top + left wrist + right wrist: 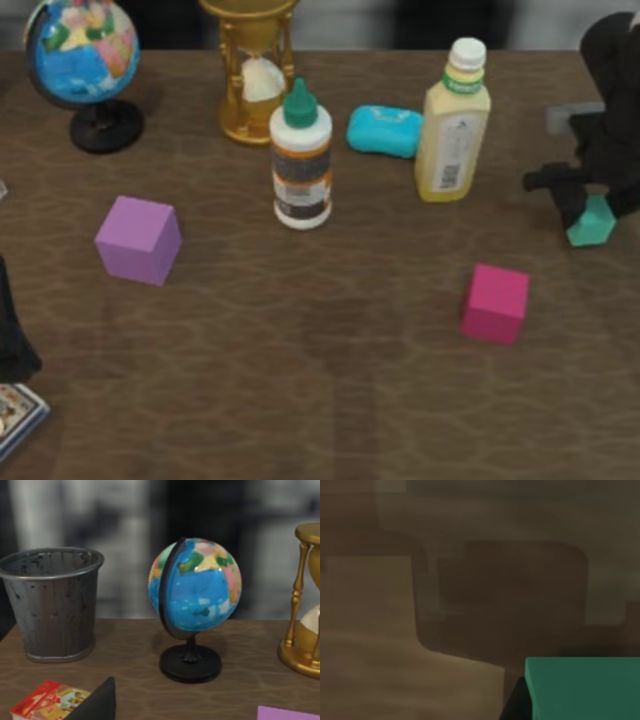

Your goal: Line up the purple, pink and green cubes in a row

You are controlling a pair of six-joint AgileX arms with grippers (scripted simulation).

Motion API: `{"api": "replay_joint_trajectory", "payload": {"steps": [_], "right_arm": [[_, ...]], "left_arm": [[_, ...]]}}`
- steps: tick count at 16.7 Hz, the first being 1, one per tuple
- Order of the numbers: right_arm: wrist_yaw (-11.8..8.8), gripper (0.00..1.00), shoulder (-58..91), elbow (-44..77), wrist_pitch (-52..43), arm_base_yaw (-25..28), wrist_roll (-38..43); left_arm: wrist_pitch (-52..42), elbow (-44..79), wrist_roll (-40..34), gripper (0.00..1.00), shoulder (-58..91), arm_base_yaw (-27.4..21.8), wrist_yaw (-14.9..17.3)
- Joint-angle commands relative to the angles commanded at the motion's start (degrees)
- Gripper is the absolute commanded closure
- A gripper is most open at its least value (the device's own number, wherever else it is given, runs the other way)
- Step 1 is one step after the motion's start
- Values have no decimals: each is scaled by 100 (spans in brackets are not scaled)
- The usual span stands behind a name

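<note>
Cubes lie scattered, no row yet: purple cube (138, 239) left, pink cube (495, 303) right. I have my right gripper (590, 205) clamped on the green cube (592, 224) at the right edge; my left arm is parked.

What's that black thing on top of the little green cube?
The right gripper sits over the green cube, hiding its top. Whether its fingers grip it is not visible.

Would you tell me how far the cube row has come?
Nothing is lined up yet. The right gripper is at the green cube by the right edge; its grip isn't visible. The purple cube and pink cube sit far apart, untouched. The left arm is parked at the left edge.
</note>
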Motion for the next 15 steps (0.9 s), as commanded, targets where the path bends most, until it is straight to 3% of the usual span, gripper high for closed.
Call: {"api": "replay_joint_trajectory", "payload": {"steps": [5,11,15], "right_arm": [[-4,100,-329,600,-981,28,0],[-6,100,-379,648,-1056,15,20],[15,100,-808,101,-929,594,654]], "left_arm": [[0,0,0,0,0,0,0],[0,0,0,0,0,0,0],[0,0,0,0,0,0,0]]}}
